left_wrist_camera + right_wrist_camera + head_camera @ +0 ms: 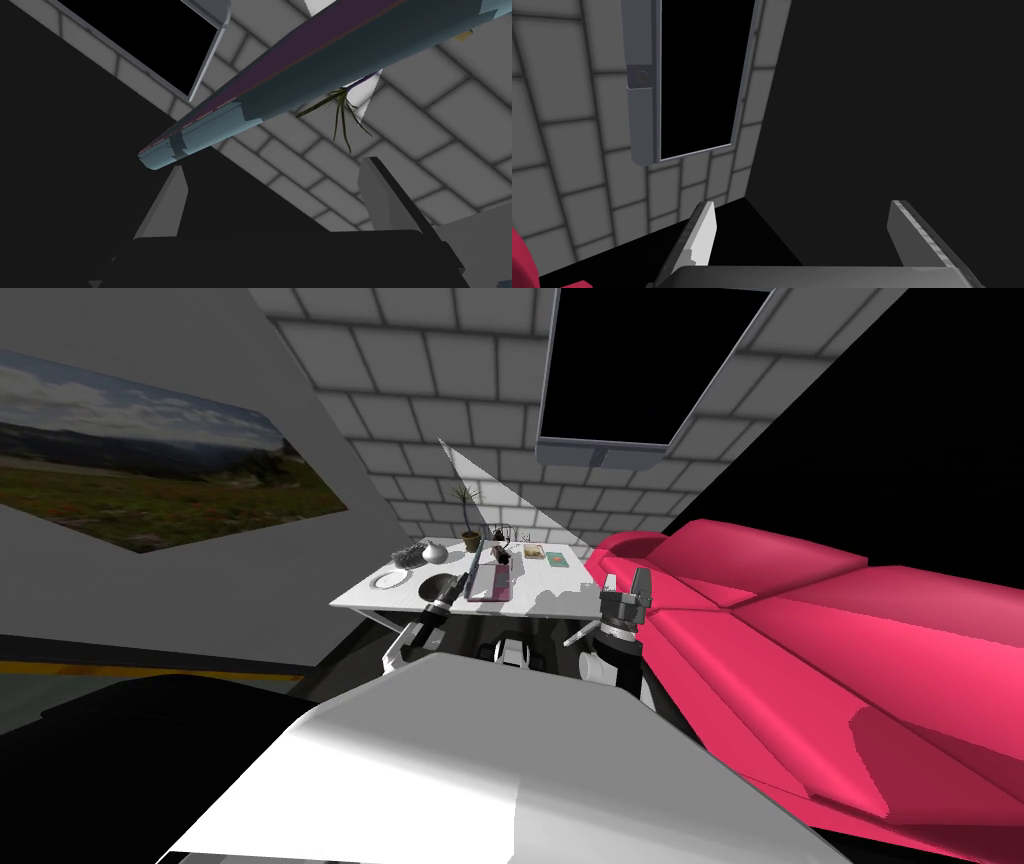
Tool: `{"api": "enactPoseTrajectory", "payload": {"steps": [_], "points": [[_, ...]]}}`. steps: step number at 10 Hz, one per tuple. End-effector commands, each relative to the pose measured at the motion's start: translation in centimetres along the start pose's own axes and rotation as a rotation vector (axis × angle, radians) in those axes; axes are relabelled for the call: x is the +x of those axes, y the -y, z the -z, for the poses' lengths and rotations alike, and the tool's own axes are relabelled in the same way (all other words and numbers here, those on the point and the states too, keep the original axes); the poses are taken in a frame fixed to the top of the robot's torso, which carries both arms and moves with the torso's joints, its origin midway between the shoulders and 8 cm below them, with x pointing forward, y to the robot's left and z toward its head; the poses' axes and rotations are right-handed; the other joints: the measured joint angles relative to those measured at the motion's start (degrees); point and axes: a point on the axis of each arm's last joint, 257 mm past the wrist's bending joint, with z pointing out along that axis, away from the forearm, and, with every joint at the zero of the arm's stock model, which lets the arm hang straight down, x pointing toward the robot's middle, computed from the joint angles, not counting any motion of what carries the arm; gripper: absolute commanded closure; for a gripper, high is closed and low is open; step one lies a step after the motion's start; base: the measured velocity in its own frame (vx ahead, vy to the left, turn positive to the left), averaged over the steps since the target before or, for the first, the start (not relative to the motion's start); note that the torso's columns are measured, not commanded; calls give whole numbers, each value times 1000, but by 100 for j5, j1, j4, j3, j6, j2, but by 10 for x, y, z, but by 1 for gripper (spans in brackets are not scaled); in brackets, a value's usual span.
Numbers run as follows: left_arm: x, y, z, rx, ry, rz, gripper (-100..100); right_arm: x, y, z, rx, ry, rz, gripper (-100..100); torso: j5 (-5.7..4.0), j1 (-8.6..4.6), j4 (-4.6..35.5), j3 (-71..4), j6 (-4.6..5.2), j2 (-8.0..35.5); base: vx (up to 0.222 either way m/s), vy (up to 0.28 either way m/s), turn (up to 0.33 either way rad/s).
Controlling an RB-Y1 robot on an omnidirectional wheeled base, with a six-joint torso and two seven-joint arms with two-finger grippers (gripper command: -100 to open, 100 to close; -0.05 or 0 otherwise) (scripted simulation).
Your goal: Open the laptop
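Slim blue-grey laptop with purple-pink inner face [491,580] is set mid-front on the white table [560,581]. Left gripper [461,585] is held at its left edge, fingers spread wide, nothing gripped; one fingertip [174,192] sits just under the laptop's corner. Right gripper [626,585] is raised beside the pink sofa [800,618], fingers apart, empty.

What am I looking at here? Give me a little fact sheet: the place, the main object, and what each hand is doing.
Setting: white table beside a pink sofa, with a grey tiled wall behind.
Main object: laptop on the table, its pinkish-purple face showing. How far open it is, I cannot tell.
Left gripper: open, with the laptop's edge just beyond its fingertips, not gripped.
Right gripper: open, raised beside the sofa, holding nothing.
Also on the table: plate, silvery round vessel, potted plant.
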Motion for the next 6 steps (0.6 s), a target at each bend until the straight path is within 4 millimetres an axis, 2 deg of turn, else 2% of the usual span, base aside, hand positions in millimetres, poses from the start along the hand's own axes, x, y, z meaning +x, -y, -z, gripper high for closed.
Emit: {"api": "enactPoseTrajectory", "payload": {"steps": [1,6], "points": [[-3,-18,2,-57,-14,-8,-100,0,0,0,0,0,0,0,1,0,-1,-2,0,-3,-7,-74,18],[-9,-47,5,-145,-33,-21,-100,0,0,0,0,0,0,0,1,1,-2,-4,0,-6,-3,-74,18]]}}
